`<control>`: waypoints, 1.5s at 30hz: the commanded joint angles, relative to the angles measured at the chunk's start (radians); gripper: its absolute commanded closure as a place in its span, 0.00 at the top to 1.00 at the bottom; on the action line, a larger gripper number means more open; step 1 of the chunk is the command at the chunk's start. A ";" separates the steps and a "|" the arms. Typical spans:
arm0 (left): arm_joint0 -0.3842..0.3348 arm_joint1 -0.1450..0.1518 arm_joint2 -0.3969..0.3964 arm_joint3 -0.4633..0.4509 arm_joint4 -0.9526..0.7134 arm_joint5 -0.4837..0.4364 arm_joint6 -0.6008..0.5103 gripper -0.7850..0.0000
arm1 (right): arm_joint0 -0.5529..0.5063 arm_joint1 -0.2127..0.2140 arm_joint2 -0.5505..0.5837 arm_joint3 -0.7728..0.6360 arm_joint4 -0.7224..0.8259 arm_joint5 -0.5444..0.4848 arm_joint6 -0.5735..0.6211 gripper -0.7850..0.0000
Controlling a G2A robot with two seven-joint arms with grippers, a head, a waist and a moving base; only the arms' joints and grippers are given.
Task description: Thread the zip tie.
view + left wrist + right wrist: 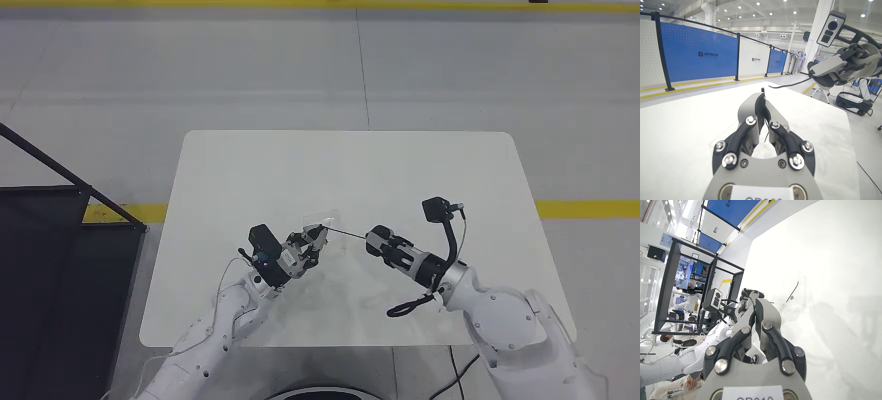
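Zip tie [762, 89] head pokes up from the clenched left hand [762, 100], over the white surface [450, 170]. At its 3 o'clock, the right hand [811, 74] grips a black strap [791, 84], whose tip is just beside that head. A clear box [803, 285] is at the left hand's 12 o'clock.

Site: industrial robotics test hall.
Blue perforated fence panels [696, 56], yellow floor lines [590, 208], rows of ceiling lamps [758, 3], 1 mobile robot [853, 102] beyond the white table [400, 170].
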 commanded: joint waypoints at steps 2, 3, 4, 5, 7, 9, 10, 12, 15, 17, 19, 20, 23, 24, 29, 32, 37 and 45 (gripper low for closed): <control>0.000 0.000 0.000 0.000 0.000 0.000 0.000 0.00 | 0.005 0.000 -0.001 0.004 -0.001 0.005 0.004 0.00; 0.000 0.000 0.000 0.000 0.000 0.000 0.000 0.00 | 0.008 0.000 -0.002 0.007 0.000 0.007 0.007 0.00; 0.000 0.000 0.000 0.000 0.000 0.000 0.000 0.00 | 0.012 0.000 -0.003 0.010 0.000 0.009 0.009 0.00; 0.000 0.000 0.000 0.000 0.000 0.000 0.000 0.00 | 0.015 -0.001 -0.004 0.013 0.000 0.011 0.011 0.00; 0.000 0.000 0.000 0.000 0.000 0.000 0.000 0.00 | 0.022 -0.001 -0.007 0.017 0.000 0.015 0.014 0.00; 0.000 0.000 0.000 0.000 0.000 0.000 0.000 0.00 | 0.030 -0.002 -0.007 0.023 0.002 0.018 0.016 0.00; 0.000 0.000 0.000 0.000 0.000 0.000 0.000 0.00 | 0.035 -0.002 -0.007 0.026 0.004 0.019 0.020 0.00; 0.000 0.000 0.000 0.000 0.000 0.000 0.000 0.00 | 0.045 -0.002 -0.005 0.034 0.008 0.021 0.027 0.00; 0.000 0.000 0.000 0.000 0.000 0.000 0.000 0.00 | 0.057 -0.002 -0.005 0.041 0.011 0.024 0.033 0.00; 0.000 0.000 0.000 0.000 0.000 0.000 0.000 0.00 | 0.061 -0.002 -0.007 0.042 0.010 0.026 0.038 0.00; 0.000 0.000 0.000 0.000 0.000 0.000 0.000 0.00 | 0.062 -0.002 -0.008 0.040 0.008 0.027 0.040 0.00; 0.000 0.000 0.000 0.000 0.000 0.000 0.000 0.00 | 0.060 -0.002 -0.009 0.039 0.009 0.026 0.040 0.00; 0.000 0.000 0.000 0.000 0.000 0.000 0.000 0.00 | 0.053 -0.002 -0.007 0.034 0.009 0.023 0.038 0.00; 0.000 0.000 0.000 0.000 0.000 0.000 0.000 0.00 | 0.050 -0.001 -0.006 0.031 0.008 0.022 0.037 0.00; 0.000 0.000 0.000 0.000 0.000 0.000 0.000 0.00 | 0.027 0.001 0.004 0.013 0.004 0.015 0.030 0.00; 0.000 0.000 0.000 0.000 0.000 0.000 0.000 0.00 | 0.020 0.001 0.007 0.007 0.004 0.011 0.028 0.00; 0.000 0.000 0.000 0.000 0.000 0.000 0.000 0.00 | 0.020 0.001 0.007 0.007 0.004 0.011 0.028 0.00; 0.000 0.000 0.000 0.000 0.000 0.000 0.000 0.00 | 0.020 0.001 0.007 0.007 0.004 0.011 0.028 0.00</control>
